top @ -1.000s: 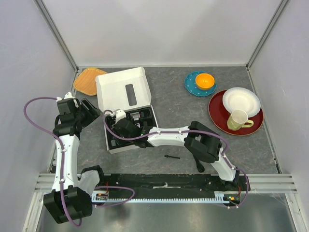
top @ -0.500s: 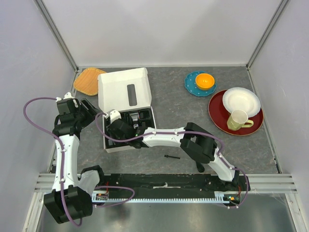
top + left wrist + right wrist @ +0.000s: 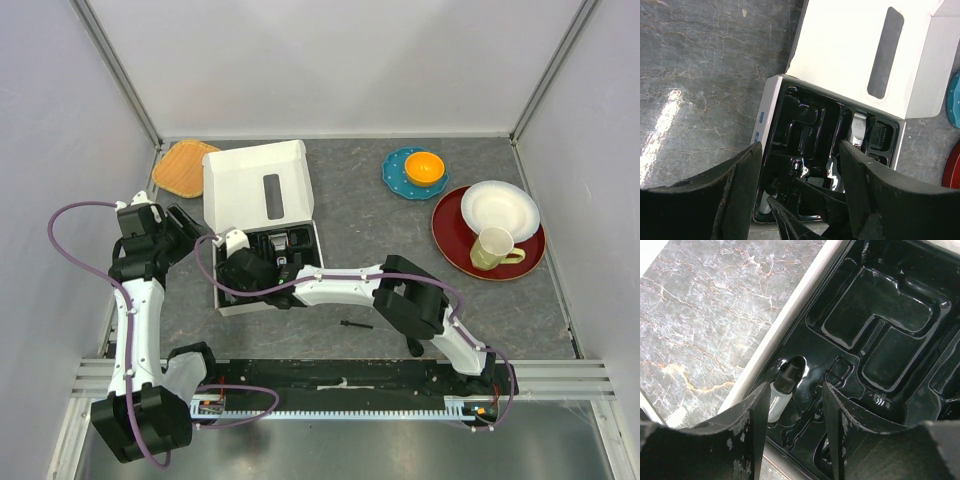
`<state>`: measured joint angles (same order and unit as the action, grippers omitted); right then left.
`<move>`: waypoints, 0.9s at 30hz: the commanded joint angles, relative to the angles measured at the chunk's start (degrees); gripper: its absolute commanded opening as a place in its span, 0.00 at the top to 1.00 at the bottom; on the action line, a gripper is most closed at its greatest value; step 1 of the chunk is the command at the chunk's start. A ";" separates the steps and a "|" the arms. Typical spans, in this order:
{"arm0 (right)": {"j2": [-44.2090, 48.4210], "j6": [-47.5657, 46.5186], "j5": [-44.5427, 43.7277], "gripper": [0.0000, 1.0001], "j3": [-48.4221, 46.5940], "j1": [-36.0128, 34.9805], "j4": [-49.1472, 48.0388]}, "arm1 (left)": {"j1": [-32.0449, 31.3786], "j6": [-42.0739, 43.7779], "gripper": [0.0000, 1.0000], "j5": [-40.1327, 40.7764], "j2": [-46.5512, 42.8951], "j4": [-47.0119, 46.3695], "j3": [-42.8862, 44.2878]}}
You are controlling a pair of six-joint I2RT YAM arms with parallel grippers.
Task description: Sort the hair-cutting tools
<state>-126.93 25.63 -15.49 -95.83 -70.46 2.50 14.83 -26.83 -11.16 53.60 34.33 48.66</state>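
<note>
Only the top view shows the thin black brush [image 3: 355,324], lying on the grey stone-patterned worktop [image 3: 350,230] just clear of the white cardboard box [image 3: 235,185]. Both wrist views show a small pale vial with a black cap [image 3: 780,395], slotted in the glossy black moulded tray [image 3: 875,305]. The right gripper [image 3: 795,405] is spread above it. The left gripper [image 3: 801,155] is spread and empty.

Grey marbled table [image 3: 350,210], pale walls [image 3: 340,60]
</note>
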 commanded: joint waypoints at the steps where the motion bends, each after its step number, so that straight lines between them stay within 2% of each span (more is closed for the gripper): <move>1: -1.39 -0.32 -1.12 0.48 -1.29 -0.38 2.42 | 0.46 0.46 0.30 -1.41 -0.34 -0.93 0.03; 5: -1.39 0.04 -0.78 0.75 -0.85 -0.38 1.81 | 0.46 0.55 0.30 -1.32 -0.34 -0.93 0.03; 6: -1.47 0.12 -0.43 0.77 -0.76 -0.38 1.54 | 0.46 0.55 0.30 -1.41 -0.34 -0.93 0.11; 16: -3.23 0.39 0.37 0.89 -1.81 -0.38 0.92 | 0.55 0.55 0.30 -1.41 -0.34 -0.93 0.03; 27: -3.67 3.20 -1.74 0.92 -1.21 -0.38 1.72 | 0.64 0.46 0.30 -1.41 -0.17 -0.93 0.03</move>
<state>-129.19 27.46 -15.55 -97.36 -71.02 1.13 15.03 -26.83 -11.16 53.60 34.33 48.66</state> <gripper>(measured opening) 0.077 0.698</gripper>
